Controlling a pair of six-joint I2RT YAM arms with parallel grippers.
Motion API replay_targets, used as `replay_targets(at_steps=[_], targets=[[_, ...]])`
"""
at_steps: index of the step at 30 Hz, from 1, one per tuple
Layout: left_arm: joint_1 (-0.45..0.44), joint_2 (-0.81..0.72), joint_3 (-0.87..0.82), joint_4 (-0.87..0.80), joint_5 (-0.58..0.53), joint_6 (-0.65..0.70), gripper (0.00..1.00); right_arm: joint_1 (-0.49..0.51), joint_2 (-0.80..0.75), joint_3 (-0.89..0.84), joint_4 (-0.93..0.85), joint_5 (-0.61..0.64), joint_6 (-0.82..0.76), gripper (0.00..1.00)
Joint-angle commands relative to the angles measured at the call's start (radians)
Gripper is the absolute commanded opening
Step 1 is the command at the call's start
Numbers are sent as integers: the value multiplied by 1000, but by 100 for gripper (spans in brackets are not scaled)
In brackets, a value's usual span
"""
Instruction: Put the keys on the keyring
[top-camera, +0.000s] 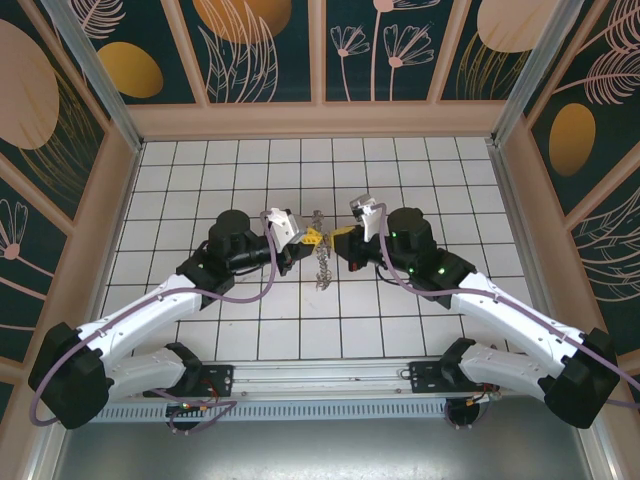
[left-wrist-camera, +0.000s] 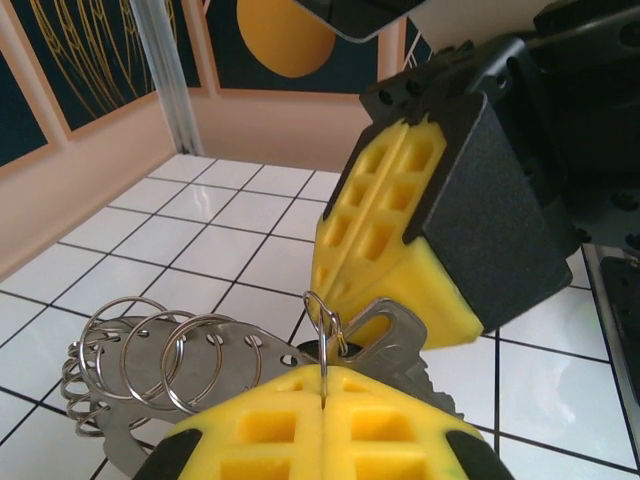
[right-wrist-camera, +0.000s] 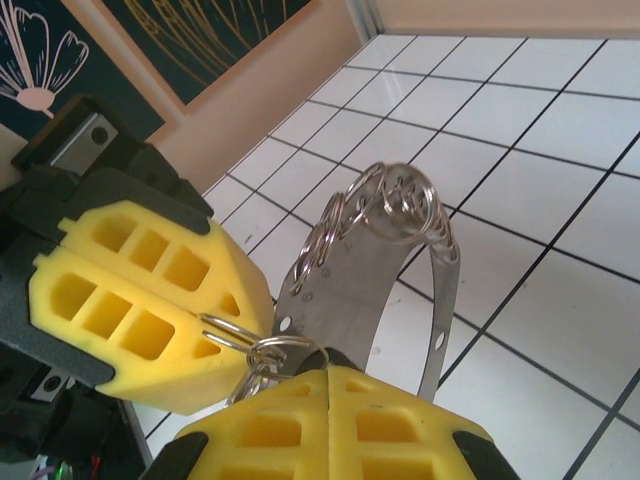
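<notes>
Just ahead of the left gripper (left-wrist-camera: 322, 405) sits a key (left-wrist-camera: 398, 328). That gripper is clenched on the keyring (left-wrist-camera: 322, 325), wire upright, likely to offer its gap. Right gripper (right-wrist-camera: 330, 385) grasps the key, touching the ring. Metal strip (right-wrist-camera: 340, 280) of spare rings (right-wrist-camera: 400, 205) hangs beneath both.

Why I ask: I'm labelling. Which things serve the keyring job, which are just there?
Job: silvery flat key; small silver split ring; silvery metal band hung with rings; left pincer; right pincer.
Just there: white tiled tabletop; dark leaf-patterned wall panels.
</notes>
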Motion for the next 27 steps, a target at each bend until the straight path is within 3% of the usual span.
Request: replay_targets(at_steps=[1, 6, 16, 21, 27], targets=[[4, -18, -18, 130, 34, -34, 0, 5, -3, 32, -43, -47, -13, 0], [4, -19, -35, 174, 42, -43, 0, 4, -6, 77, -153, -40, -105, 13], [4, -15, -43, 188, 75, -31, 0, -3, -44, 192, -277, 33, -286, 28], [5, -23, -41, 183, 95, -16, 0, 2, -88, 143, -235, -36, -519, 33], [5, -34, -56, 206, 148, 13, 0, -27, -234, -37, -13, -194, -848, 32]])
